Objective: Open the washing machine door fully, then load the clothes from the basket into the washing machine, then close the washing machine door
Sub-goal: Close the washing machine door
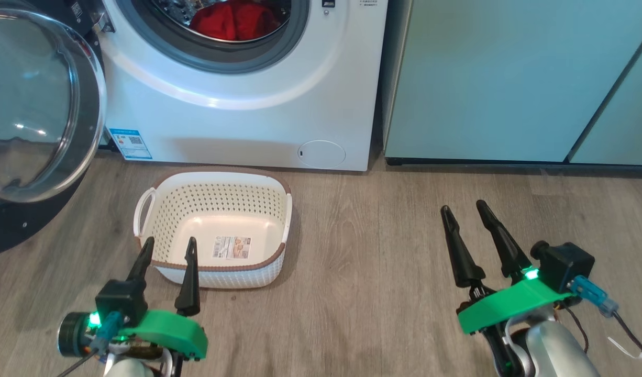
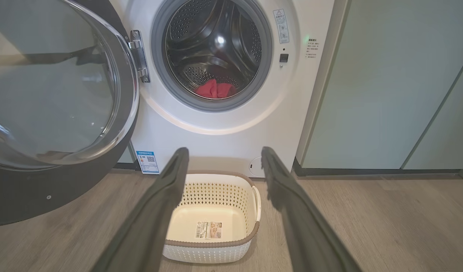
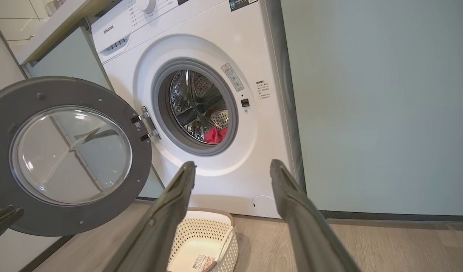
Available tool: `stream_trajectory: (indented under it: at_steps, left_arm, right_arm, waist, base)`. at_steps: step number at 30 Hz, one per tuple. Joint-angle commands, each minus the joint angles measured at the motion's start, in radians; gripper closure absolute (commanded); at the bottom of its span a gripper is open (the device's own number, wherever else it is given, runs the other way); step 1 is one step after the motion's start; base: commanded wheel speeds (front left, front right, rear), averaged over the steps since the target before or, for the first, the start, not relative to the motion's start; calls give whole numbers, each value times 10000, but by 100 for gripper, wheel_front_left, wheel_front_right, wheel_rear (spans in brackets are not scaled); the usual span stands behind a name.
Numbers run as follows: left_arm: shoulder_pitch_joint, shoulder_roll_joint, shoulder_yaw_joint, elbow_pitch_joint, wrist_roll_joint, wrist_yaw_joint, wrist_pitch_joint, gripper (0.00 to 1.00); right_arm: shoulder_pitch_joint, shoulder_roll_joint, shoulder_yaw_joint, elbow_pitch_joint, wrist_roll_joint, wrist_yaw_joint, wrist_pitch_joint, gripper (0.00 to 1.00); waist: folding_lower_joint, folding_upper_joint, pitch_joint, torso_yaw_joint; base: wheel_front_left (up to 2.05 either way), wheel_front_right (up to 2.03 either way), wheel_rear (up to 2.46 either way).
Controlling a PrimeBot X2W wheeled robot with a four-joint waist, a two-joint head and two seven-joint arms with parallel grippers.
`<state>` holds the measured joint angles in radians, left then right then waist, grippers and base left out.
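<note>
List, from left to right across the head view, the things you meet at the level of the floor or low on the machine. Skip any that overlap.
washing machine door → basket → round white flap → right gripper

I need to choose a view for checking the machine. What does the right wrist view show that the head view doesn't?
Right wrist, not head: the control panel atop the washing machine, and the washing machine door with its full rim. Head, not right wrist: the blue label and the whole basket. Both: red clothes inside the machine, the door open, the right gripper with fingers apart.
</note>
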<state>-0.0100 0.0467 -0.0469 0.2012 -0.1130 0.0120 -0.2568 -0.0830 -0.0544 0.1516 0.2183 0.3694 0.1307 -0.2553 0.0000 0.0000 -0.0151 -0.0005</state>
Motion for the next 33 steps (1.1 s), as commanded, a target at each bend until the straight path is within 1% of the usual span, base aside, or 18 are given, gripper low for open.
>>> stream_trajectory:
  at_steps: [1, 8, 14, 22, 33]
  left_arm:
    - [-411, 35, 307, -314, -12, 24, -49, 0]
    - [-441, 35, 205, -332, -55, 66, -49, 0]
    - [-533, 35, 69, -346, -129, 125, -49, 0]
    - [-598, 35, -84, -236, -87, 139, -49, 0]
    - [-347, 36, 306, -184, 271, 14, -49, 0]
  right_arm:
    - [-259, 42, 174, -330, -42, 0, -65, 0]
    - [-184, 42, 152, -362, -59, 0, -65, 0]
    - [-196, 42, 177, -377, -136, 0, -65, 0]
    - [-202, 42, 170, -363, -124, 0, -65, 0]
    - [-47, 42, 428, -277, 212, 0, -65, 0]
  waist:
    - [0, 0, 10, 26]
    - [0, 0, 143, 383]
    - [0, 0, 433, 1038]
    - [0, 0, 525, 2418]
    - [0, 0, 42, 4363]
  base:
    - [0, 0, 0]
    - [0, 0, 0]
    - [0, 0, 0]
    - [0, 0, 0]
    - [0, 0, 0]
